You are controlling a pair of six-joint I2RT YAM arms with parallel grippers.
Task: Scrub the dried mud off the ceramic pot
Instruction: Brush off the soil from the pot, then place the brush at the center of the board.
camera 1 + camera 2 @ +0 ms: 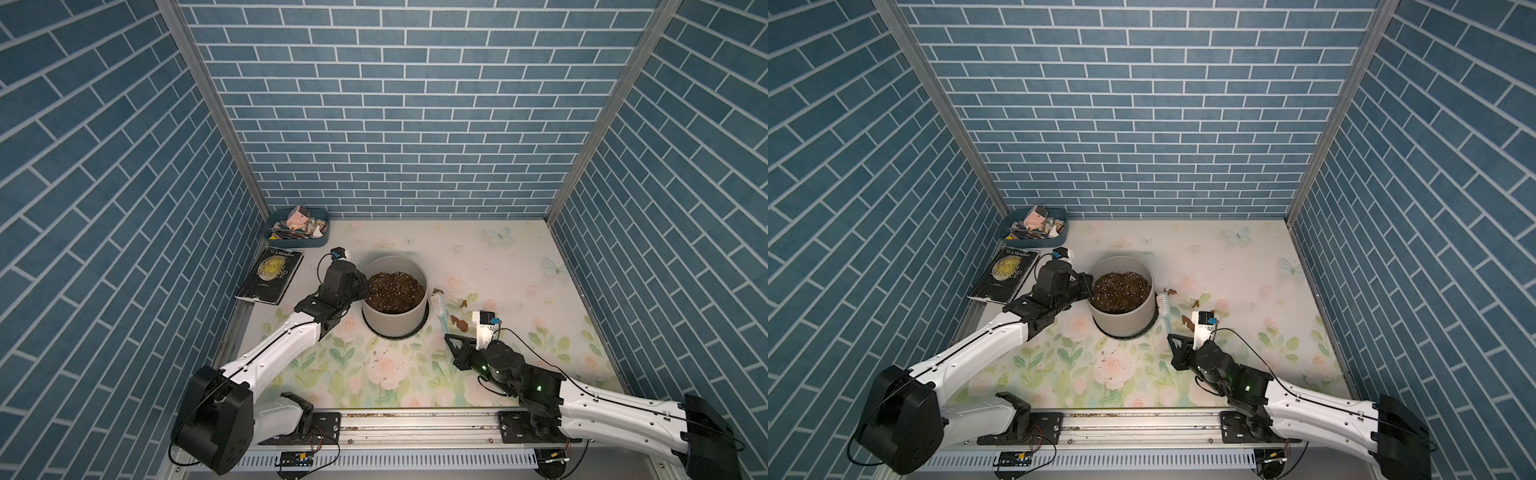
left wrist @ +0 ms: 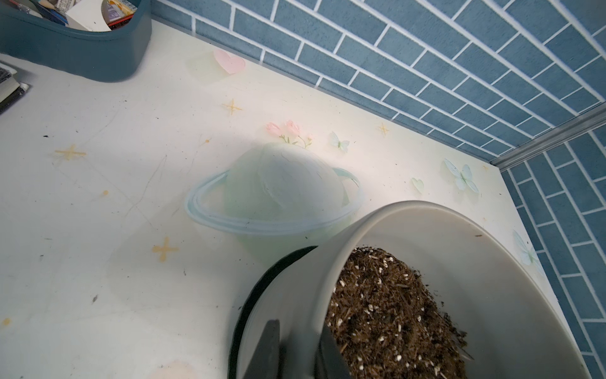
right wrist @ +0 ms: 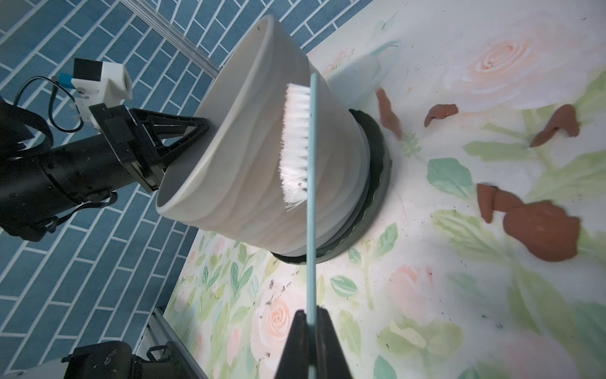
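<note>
We hold the ceramic pot [image 1: 395, 322], mid worktop [image 1: 498, 266] and well apart from the walls [image 1: 415, 124], by its left rim in our left claw [image 1: 360, 287]. Our right claw [image 1: 451, 338] grips a brush [image 1: 439, 308] beside its right wall, with dried mud [image 1: 459, 323] just right.

Seeing the ceramic pot [image 1: 395, 321] standing upright on a black round saucer [image 3: 377, 147], just beside the bristled head of the blue brush [image 1: 441, 314] and facing its bristles. Showing a wide, pale grey, cylindrical wall, with faint wavy ridges in the right wrist view. Holding dark white-speckled soil [image 1: 395, 291] sitting a little below the rim.

Finding the dried mud [image 3: 544, 229] lying flat as several reddish-brown pieces on the side of the brush away from the pot, all apart from the wall. Ranging from one rounded blotch down to thin curled slivers, with the nearest lying close to the saucer's edge.
</note>
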